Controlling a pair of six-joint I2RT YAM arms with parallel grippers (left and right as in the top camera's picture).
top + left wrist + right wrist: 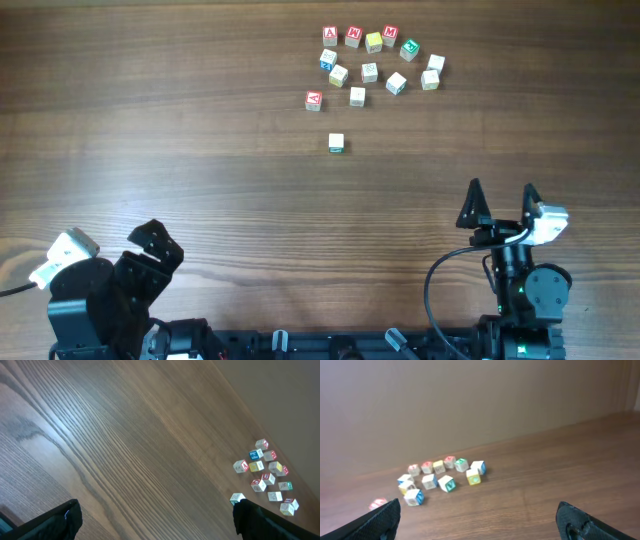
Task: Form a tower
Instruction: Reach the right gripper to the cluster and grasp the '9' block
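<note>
Small pale wooden letter cubes (pixel 369 71) lie in a loose cluster at the far middle of the table, each resting singly; no tower stands in any view. One cube with a green-printed side (pixel 336 144) sits apart, nearer to me; the left wrist view has it (pixel 237 497) just beyond one fingertip. My left gripper (pixel 158 245) is open at the near left, far from the cubes. My right gripper (pixel 501 190) is open at the near right, pointing towards the cluster (pixel 440 480). Neither holds anything.
The cubes carry red, yellow, blue and green print. Bare wooden table (pixel 180 120) stretches between both grippers and the cubes. A plain wall (pixel 470 400) rises behind the table's far edge.
</note>
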